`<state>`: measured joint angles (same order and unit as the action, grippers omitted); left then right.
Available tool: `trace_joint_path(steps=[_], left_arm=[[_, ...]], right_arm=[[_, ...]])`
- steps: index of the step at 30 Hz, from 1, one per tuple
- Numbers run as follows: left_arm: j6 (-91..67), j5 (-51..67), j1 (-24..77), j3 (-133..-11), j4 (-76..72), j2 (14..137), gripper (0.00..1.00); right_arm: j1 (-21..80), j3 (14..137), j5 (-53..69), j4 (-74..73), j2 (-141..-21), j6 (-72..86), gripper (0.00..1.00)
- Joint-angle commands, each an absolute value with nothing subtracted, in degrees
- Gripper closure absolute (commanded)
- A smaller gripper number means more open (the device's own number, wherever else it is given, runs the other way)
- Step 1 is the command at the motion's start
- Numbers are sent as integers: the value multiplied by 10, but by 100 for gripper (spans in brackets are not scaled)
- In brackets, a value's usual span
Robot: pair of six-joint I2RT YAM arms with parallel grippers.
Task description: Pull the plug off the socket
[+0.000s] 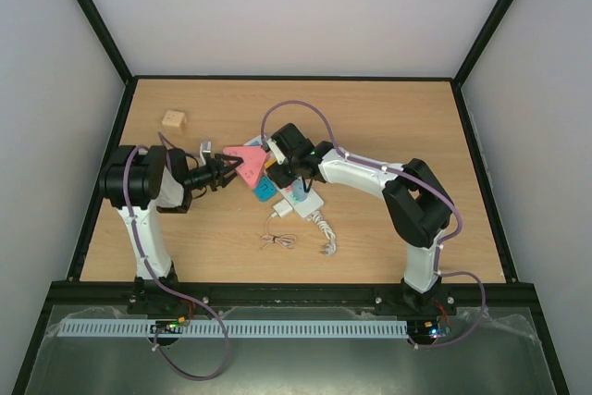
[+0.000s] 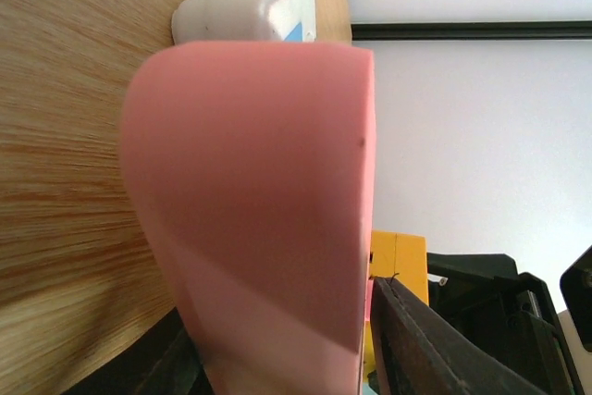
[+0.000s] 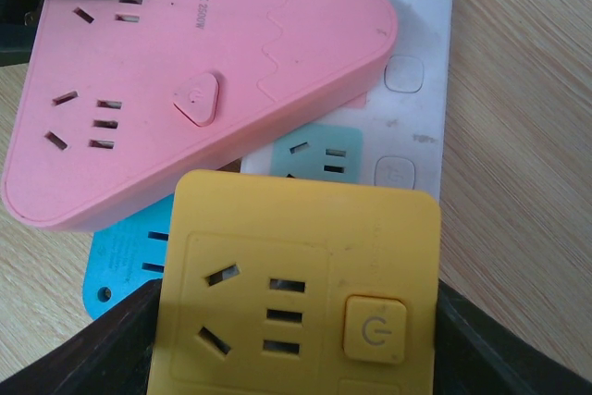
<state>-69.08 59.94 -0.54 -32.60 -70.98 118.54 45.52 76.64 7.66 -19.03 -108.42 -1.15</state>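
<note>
The left tool [image 1: 226, 172] clamps the pink triangle [image 1: 247, 162]; the right tool [image 1: 275, 168] grips a yellow block [image 3: 296, 275], covering much of the socket [image 1: 304, 199]; the plug [image 1: 280, 211] is barely discernible.

I've got a light wooden table [image 1: 388, 117] inside a dark frame. Far left, a tan cube [image 1: 173, 119] sits alone. Mid-table lies the socket [image 1: 302, 199], a white strip. A pink triangle piece [image 1: 245, 162] lies over its far part, one corner over bare wood. A curled white cord [image 1: 322, 228] trails off the near end. The plug [image 1: 280, 211] sits at that end, with its thin cable bundle [image 1: 277, 241] on the wood just beside.
</note>
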Motion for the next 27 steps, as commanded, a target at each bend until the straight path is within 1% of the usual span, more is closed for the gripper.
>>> trace_joint_path(steps=[1,5,11,19,23,27], left_arm=[[-724,611,-3,-320,-841,1202,56],[-756,613,-3,-319,-895,1222,60],[-767,611,-2,-314,-920,1225,64],[-802,609,-1,-308,-984,1236,77],[-806,609,-1,-302,-1004,1232,79],[-818,609,-1,-299,-1037,1233,80]], right_arm=[[453,751,41,-200,-1100,-14,57],[452,749,40,-199,-1101,-14,57],[450,749,38,-198,-1102,-14,58],[447,746,38,-198,-1104,-12,60],[443,746,42,-199,-1106,-11,61],[439,745,44,-201,-1107,-9,64]])
